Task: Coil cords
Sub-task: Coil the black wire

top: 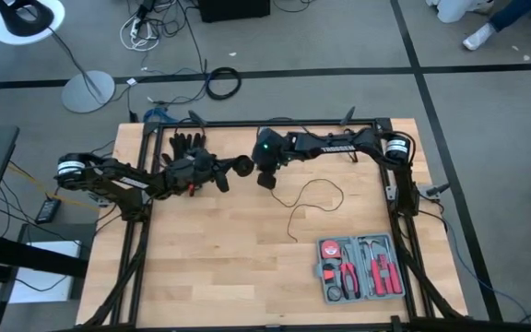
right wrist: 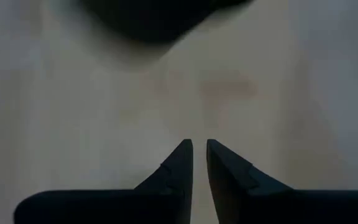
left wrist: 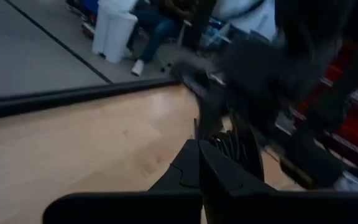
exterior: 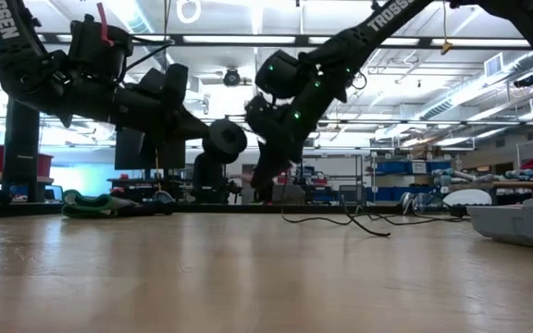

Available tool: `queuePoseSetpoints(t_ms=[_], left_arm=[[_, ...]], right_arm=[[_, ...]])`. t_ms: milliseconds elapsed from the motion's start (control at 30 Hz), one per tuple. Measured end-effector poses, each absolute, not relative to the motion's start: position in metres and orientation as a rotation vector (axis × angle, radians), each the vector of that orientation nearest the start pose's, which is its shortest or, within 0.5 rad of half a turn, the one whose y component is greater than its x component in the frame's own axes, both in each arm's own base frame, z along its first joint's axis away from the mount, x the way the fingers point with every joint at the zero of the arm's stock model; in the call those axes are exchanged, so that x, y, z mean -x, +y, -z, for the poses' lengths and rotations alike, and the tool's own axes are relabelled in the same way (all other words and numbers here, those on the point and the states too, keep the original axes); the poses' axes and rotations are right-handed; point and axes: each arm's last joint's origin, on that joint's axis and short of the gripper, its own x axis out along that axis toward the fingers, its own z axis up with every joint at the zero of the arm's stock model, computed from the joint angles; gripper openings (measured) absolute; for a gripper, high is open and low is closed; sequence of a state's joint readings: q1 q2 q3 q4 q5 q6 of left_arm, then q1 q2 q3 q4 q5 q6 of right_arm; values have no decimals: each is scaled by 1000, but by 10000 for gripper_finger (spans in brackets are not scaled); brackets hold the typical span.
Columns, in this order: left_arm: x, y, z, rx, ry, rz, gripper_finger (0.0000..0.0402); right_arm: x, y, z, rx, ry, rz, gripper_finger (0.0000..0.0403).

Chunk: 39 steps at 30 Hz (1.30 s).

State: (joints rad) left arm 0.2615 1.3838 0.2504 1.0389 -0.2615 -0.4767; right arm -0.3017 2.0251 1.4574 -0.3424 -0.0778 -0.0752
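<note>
Across the whole high view: wooden tabletop (top: 201, 267), pale planks in a black frame.

Item 1. Left arm (top: 109, 175), dark, entering from the 9 o'clock edge and reaching toward the middle of the far half.

Item 2. Right arm (top: 339, 143), dark, entering from the 2 o'clock corner and running along the far edge toward 12 o'clock.

Item 3. Tool case (top: 360, 267), grey, lying open at 4 o'clock on the tabletop, with red-handled pliers (top: 348, 275) inside.

Item 4. Glove (top: 189, 143), black, lying at 11 o'clock near the far edge, just behind the left arm's wrist.

Item 5. Left end effector (top: 224, 175), raised above the tabletop at 11 o'clock of centre; fingers (left wrist: 191, 165) pressed together. Whether they pinch the wire cannot be told.

Item 6. Right end effector (right wrist: 199, 144), at 12 o'clock of centre, pointing down at the wood, near the left one; fingers a narrow slit apart, nothing between them.

Item 7. Cord (top: 325, 182), one very thin black wire, lying loose on the tabletop from below the right end effector, curving out toward 2 o'clock, then trailing back to centre.

Item 8. Disc (top: 244, 166), small, round, black, held in the air at the tips of the left end effector, between the two end effectors.
</note>
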Motion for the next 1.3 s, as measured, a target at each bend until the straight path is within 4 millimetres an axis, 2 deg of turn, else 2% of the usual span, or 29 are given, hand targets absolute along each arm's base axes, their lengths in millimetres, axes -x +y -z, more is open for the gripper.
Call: queuePoseSetpoints(t_ms=[133, 300, 500, 633, 767, 867, 967, 1133, 1300], left_arm=[[-212, 66, -157, 460, -62, -596, 0], [-198, 65, -149, 482, -103, -656, 0], [-183, 61, -139, 532, -115, -664, 0], [-181, 60, -139, 533, -136, -661, 0], [-181, 60, -140, 531, -142, -660, 0], [-181, 60, -140, 529, -140, -660, 0], [-181, 60, -140, 529, -140, -660, 0], [-181, 60, -140, 529, -137, -659, 0], [-181, 60, -140, 527, -137, -657, 0]], right_arm=[[-408, -114, -162, -138, 933, 123, 47], [-391, -103, -134, -197, 965, 120, 39], [-359, -97, -138, -254, 846, 149, 27], [-338, -95, -148, -248, 689, 174, 23], [-323, -92, -141, -214, 548, 196, 26], [-322, -89, -133, -195, 447, 185, 35], [-321, -86, -125, -202, 456, 178, 54], [-326, -86, -132, -188, 400, 171, 91], [-334, -88, -141, -118, 364, 199, 109]])
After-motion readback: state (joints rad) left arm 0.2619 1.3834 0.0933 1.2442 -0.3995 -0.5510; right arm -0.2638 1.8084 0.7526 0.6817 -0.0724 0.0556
